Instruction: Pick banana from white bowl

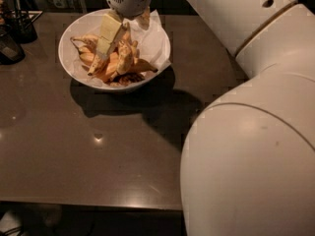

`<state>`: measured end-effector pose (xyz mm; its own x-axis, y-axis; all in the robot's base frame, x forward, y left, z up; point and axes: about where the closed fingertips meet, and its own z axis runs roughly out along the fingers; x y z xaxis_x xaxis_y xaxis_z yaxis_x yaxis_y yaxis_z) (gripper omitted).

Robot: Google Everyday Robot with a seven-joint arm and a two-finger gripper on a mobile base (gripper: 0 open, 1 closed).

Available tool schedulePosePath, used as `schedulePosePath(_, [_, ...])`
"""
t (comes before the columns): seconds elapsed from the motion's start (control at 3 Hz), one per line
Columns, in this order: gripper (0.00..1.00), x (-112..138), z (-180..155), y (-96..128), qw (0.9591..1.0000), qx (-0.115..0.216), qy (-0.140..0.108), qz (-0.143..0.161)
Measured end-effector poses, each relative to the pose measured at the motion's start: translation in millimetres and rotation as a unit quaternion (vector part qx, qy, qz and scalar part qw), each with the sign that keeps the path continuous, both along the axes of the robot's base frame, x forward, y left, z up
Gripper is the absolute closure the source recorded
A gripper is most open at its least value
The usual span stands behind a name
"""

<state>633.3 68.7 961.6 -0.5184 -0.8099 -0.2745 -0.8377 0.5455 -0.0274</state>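
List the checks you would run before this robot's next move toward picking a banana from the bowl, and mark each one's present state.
1. Gripper over the white bowl: ok, it is low among the bananas.
2. Fingers apart: ok, open.
3. A banana between the fingers: cannot tell.
4. Bowl fully on the table: ok.
5. Arm clear of the dark containers at the table's left edge: ok.
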Motion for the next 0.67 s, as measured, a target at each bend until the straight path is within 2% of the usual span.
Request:
schedulePosePath(0.33, [0.13, 6.4, -3.7, 0.8, 1.0000, 0.003, 0.005, -0.007])
schedulePosePath(0.67, [0.21, 15.4, -9.2, 2.5, 0.9999, 0.001, 0.011, -0.013])
